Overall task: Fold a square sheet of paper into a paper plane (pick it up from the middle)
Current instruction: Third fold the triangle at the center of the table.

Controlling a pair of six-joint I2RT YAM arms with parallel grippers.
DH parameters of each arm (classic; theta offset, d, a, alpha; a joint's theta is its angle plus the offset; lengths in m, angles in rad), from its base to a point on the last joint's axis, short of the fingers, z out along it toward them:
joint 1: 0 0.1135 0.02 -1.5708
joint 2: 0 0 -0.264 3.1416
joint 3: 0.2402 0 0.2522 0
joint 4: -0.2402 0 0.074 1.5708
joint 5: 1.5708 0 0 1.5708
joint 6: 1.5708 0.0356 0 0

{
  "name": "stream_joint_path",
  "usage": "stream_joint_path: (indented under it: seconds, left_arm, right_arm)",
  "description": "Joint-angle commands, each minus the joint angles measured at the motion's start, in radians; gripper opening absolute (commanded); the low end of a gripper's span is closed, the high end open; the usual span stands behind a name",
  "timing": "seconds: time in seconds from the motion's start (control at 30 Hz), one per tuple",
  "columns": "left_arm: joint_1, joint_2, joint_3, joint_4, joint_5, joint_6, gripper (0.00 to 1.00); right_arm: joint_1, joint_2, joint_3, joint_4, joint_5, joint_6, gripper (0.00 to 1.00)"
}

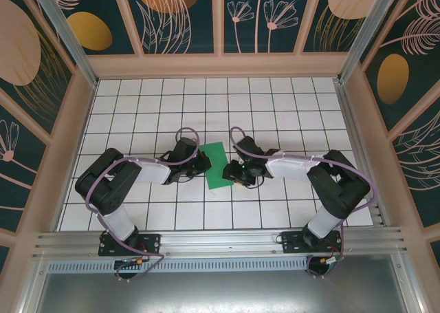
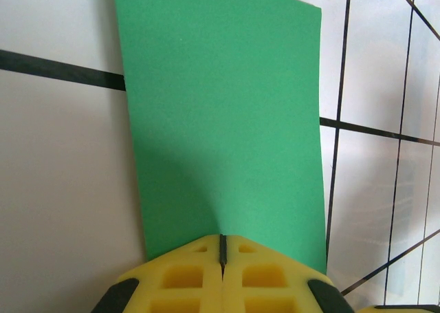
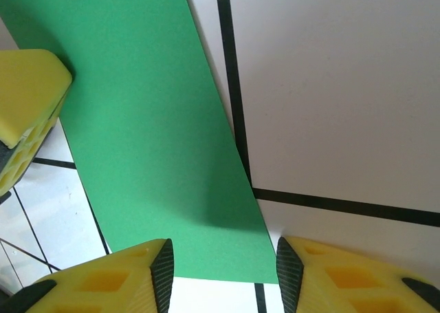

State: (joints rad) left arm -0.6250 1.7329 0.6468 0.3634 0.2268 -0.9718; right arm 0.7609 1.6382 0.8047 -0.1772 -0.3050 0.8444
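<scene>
Early stage, most of the folding is left. The square sheet of paper (image 1: 217, 163) lies on the tiled table (image 1: 275, 106), mid-table between your two arms. From above it reads as a strip that is taller than it is wide, not a full square. My guess is one half fold is in, but no crease shows in any view, so treat that as unconfirmed. No nose corners, no wings, no dart shape.

Left gripper (image 2: 222, 247): jaws shut tight with only a hairline seam between the yellow pads. It sits right at the sheet's left edge, and the green runs in under the tips. You cannot tell whether it pinches the edge or just presses on it.

Right gripper (image 3: 223, 258): about half open and holding nothing. Its fingers straddle the right edge of the sheet (image 3: 151, 141) near a corner, low over the table. A left pad (image 3: 27, 100) shows on the far side of the green.

The sheet looks flat and unlifted in the left wrist view (image 2: 227, 120).

Left to do, as I judge it: confirm or press the centre crease, fold both nose corners, then fold the wings.
</scene>
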Motion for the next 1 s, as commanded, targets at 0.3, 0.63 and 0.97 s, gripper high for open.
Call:
stream_joint_path:
  seconds: [0.3,0.63,0.97]
  left_arm:
    - [-0.001,0.073,-0.059,-0.178,-0.087,-0.001,0.0]
    - [-0.001,0.071,-0.067,-0.175,-0.089,0.001,0.0]
    - [-0.001,0.064,-0.076,-0.169,-0.088,0.001,0.0]
  right_arm:
    - [0.037,0.049,0.064,0.075,-0.043,-0.014,0.45]
    - [-0.001,-0.015,-0.051,0.353,-0.111,0.033,0.5]
    - [-0.072,0.001,-0.139,0.615,-0.216,0.102,0.51]
